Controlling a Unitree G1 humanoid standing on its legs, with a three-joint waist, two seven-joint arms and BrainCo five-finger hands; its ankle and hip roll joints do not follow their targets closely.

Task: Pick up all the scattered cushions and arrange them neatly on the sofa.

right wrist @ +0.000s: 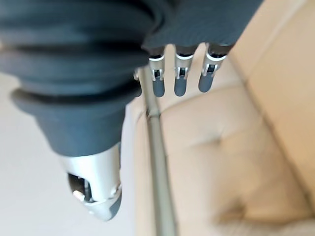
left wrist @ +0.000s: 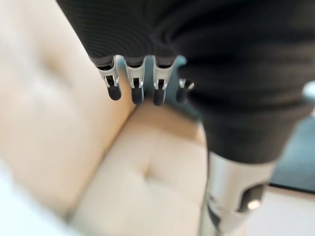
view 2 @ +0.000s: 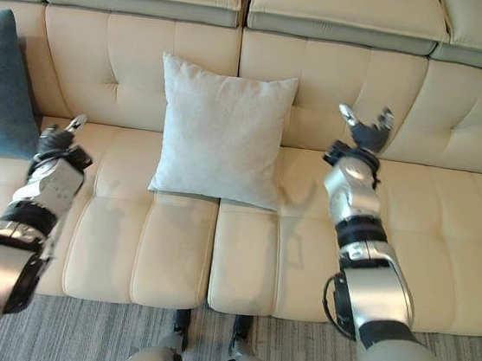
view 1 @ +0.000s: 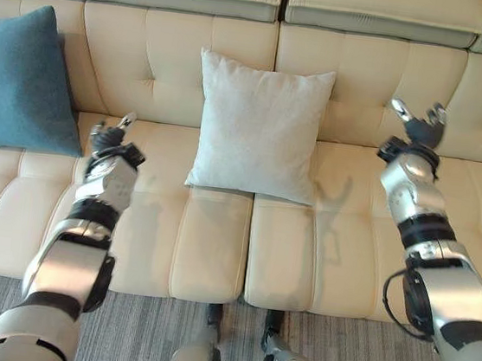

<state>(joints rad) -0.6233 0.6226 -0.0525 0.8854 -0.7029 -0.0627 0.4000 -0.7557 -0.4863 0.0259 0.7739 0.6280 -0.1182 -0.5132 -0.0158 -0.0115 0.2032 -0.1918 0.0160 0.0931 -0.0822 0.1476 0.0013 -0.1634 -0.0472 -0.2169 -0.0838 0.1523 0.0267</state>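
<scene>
Leaning upright against the backrest at the far left of the frame, a teal cushion (view 1: 17, 81) sits on the cream sofa (view 1: 347, 245), with the left robot hand (view 1: 111, 138) raised just to its right over the seat, fingers relaxed and holding nothing. At the centre, a pale grey cushion (view 1: 258, 126) stands on its lower edge against the backrest, straddling the seam between two seat pads. It lies between the two hands, clear of both, to the right of the left hand and to the left of the right one. Toward the right of the frame, the right robot hand (view 1: 419, 127) is lifted in front of the backrest, fingers spread and empty; its wrist view shows bare sofa past the straight fingertips. Both cushions appear already set in place, and the left hand looks nearer the teal one should either need straightening. A strip of grey carpet (view 1: 334, 357) runs along the bottom edge.
</scene>
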